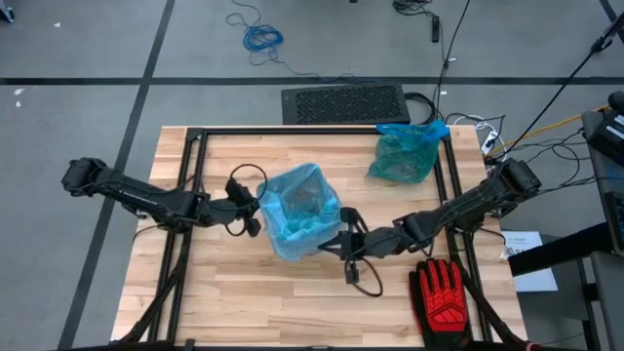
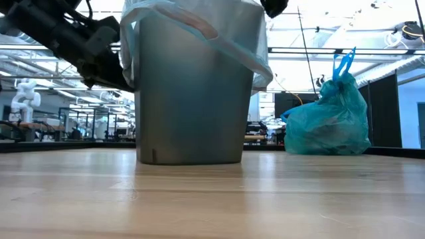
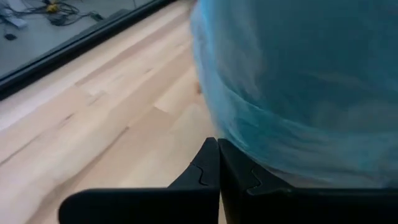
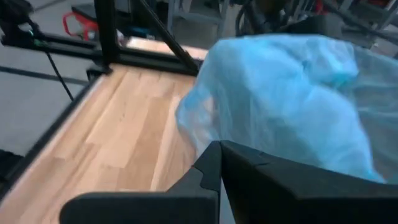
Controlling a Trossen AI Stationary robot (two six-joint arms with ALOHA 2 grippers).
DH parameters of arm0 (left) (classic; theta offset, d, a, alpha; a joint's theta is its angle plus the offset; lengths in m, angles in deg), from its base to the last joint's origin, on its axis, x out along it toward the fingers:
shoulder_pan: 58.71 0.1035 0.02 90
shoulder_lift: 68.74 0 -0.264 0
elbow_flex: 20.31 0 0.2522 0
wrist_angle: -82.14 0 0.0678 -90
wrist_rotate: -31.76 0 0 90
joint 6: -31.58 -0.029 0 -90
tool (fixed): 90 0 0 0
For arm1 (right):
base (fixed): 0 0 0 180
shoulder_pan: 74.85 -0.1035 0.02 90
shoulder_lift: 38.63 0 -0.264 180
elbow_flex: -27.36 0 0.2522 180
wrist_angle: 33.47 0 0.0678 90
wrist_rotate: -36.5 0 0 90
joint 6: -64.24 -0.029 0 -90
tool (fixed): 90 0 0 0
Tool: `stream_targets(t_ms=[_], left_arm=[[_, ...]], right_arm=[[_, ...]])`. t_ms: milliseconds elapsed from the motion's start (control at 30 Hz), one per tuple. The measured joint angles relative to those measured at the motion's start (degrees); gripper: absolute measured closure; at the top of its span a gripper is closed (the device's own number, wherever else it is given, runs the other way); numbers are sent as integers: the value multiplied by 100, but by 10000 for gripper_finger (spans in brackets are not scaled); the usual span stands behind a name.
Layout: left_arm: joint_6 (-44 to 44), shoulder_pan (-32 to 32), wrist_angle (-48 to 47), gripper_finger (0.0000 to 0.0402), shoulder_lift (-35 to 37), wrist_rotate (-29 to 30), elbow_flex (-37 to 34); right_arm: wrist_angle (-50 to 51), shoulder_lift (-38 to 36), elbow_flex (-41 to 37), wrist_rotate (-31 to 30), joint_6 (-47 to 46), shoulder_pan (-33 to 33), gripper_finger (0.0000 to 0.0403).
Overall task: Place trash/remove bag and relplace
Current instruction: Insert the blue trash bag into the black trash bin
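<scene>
A: While I move both arms, tell me what you make of the overhead picture.

B: A bin (image 1: 300, 213) with a light blue liner (image 1: 314, 185) sits near the middle of the frame on the wooden tabletop (image 1: 234, 292). A tied teal bag (image 1: 404, 153) lies toward the upper right, well apart from the bin. A red-and-black glove (image 1: 446, 293) lies at the lower right.

A: I see the same. From the table-level camera the bin fills the upper middle of the frame, liner folded over its rim, and the tied bag stands to its right. The trash I cannot pick out; there is something pale inside the liner from above, but it is too blurred for me to call.

B: And your end effectors?

A: The left end effector (image 1: 255, 207) comes in from the left of the overhead frame and sits at the bin's left side. In its wrist picture the two fingers (image 3: 205, 171) are pressed together with no gap, right against the blue liner; whether any plastic is pinched between them I cannot tell. The right end effector (image 1: 341, 240) reaches in from the right to the bin's lower right edge. Its fingers (image 4: 208, 168) are also fully together, tips just beside the liner, and again I cannot tell whether film is caught.
</scene>
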Motion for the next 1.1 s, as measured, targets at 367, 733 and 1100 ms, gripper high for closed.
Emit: stream_targets(t_ms=[367, 733, 1100], left_arm=[[-151, -1370, 991, 401, -178, -110, 453], [1150, -1775, -945, 401, -262, 734, 449], [-739, -2620, 1690, 401, -548, 832, 761]], right_arm=[[74, -433, 7, 25, 236, -2, 403], [90, -435, 7, 140, 227, -2, 403], [96, -435, 17, 151, 211, -2, 403]])
